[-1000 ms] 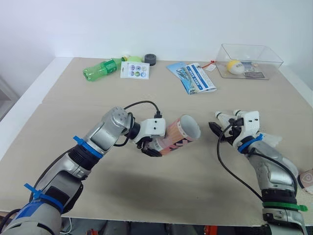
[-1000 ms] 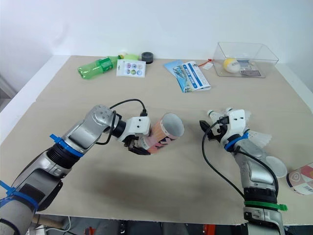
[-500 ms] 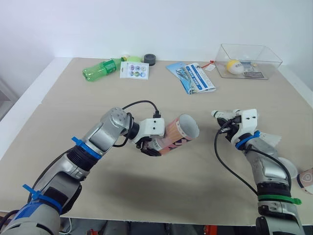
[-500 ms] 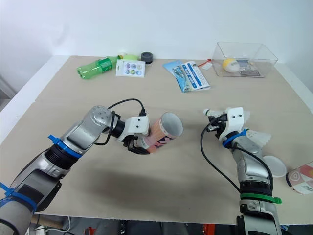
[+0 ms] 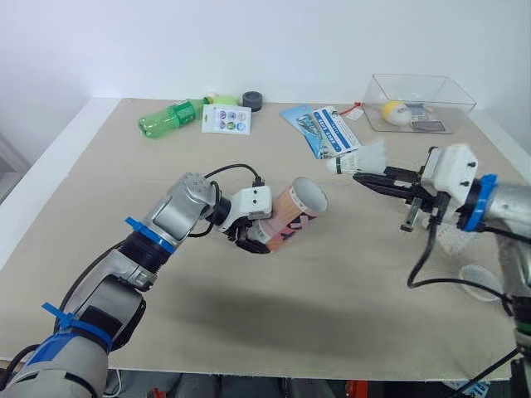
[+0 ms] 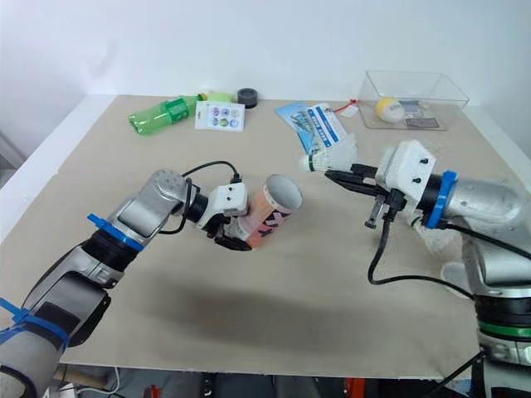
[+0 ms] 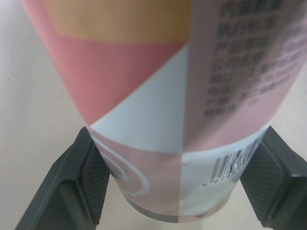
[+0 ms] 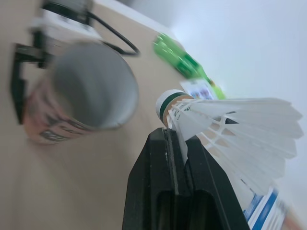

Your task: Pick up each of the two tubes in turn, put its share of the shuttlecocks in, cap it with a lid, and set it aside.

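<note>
tube (image 7: 163,110) | between both black jaws | above tan table (image 7: 29,110)

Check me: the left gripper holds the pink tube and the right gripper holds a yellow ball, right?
No: the right gripper holds a white shuttlecock, not a ball, as the right wrist view shows. The left gripper does hold the pink tube.

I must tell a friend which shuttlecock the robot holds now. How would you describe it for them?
Start at the beige table and find the pink tube tilted in the left hand. Just right of its open mouth, the right hand pinches a white shuttlecock off the table, green-banded cork pointing toward the tube.
</note>
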Controlling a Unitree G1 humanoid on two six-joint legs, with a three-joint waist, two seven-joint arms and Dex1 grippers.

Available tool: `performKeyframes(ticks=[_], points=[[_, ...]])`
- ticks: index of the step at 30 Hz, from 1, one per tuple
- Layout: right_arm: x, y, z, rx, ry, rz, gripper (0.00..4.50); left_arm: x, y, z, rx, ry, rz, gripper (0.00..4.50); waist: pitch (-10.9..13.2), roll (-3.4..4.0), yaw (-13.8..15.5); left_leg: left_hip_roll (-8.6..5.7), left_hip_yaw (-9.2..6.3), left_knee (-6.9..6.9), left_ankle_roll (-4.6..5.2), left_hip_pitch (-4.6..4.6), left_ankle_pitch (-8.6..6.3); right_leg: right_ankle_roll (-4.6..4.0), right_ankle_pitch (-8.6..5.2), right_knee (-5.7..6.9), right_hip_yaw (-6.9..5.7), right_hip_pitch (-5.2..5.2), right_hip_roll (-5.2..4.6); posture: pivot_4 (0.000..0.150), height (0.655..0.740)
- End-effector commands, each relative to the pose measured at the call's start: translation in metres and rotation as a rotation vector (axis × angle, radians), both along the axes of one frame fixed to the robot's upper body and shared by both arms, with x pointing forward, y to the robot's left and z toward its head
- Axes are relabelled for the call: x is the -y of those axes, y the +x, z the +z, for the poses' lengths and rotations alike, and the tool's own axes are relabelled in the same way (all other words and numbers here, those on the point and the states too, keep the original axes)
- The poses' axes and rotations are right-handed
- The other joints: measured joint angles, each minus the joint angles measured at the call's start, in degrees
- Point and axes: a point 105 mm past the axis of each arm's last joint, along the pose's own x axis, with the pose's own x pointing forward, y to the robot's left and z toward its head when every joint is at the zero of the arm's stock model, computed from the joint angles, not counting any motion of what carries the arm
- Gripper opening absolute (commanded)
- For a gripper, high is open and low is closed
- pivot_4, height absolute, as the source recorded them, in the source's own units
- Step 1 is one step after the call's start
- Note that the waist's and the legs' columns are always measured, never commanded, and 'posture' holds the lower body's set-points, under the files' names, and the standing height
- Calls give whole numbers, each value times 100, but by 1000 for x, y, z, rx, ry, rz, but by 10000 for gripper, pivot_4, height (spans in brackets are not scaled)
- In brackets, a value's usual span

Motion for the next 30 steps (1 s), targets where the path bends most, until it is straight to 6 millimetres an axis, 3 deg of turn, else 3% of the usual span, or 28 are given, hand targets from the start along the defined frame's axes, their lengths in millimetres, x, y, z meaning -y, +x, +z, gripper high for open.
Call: performKeyframes(ticks=[1,10,14,17,20,22,24,26,30], points=[[-14,-7,8,67,-121,96,794,5,5,12,25,-6,-17,34312,0,0,-5,0,1,0,0,1,0,0,0,0,0,0,0,1500,7400],[-22,1,-17,56,-247,163,794,12,5,11,37,5,-28,34312,0,0,36,-6,-2,-2,-1,-9,-1,5,-7,0,0,-5,-5,1500,7400],[-24,2,-16,46,-228,183,14003,11,2,9,31,2,-30,34312,0,0,42,-6,-3,-1,-1,-8,-1,4,-6,1,-1,-3,-5,1500,7400],[-25,0,-7,40,-196,197,29999,11,1,6,30,4,-29,34312,0,1,42,-4,-4,-1,-1,-6,-1,2,-5,1,-2,-3,-4,1500,7400],[-15,-1,13,-16,-44,142,44471,11,0,5,34,2,-29,34312,0,0,47,-4,-6,-2,-1,-6,-1,1,-6,1,-2,0,-4,1500,7400],[9,2,21,-105,87,14,44471,13,0,6,53,4,-35,34312,0,0,60,-6,-5,-1,-1,-8,-1,1,-5,1,-1,-1,-7,1500,7400],[44,6,16,-206,258,-179,44471,15,1,6,95,4,-46,34312,0,-5,139,-9,-13,-2,-1,-11,-1,-7,-3,2,-5,2,-9,1500,7400],[81,8,-4,-261,406,-406,44471,18,1,6,147,14,-59,34312,-3,-9,159,-17,-25,-1,-1,-15,-1,-30,3,0,-21,8,-21,1500,7400],[131,-3,-55,-293,535,-766,44471,25,-5,5,179,11,-94,34312,-8,-5,165,-21,-30,-1,-1,-15,-3,-31,0,4,-27,7,-22,1500,7400]])
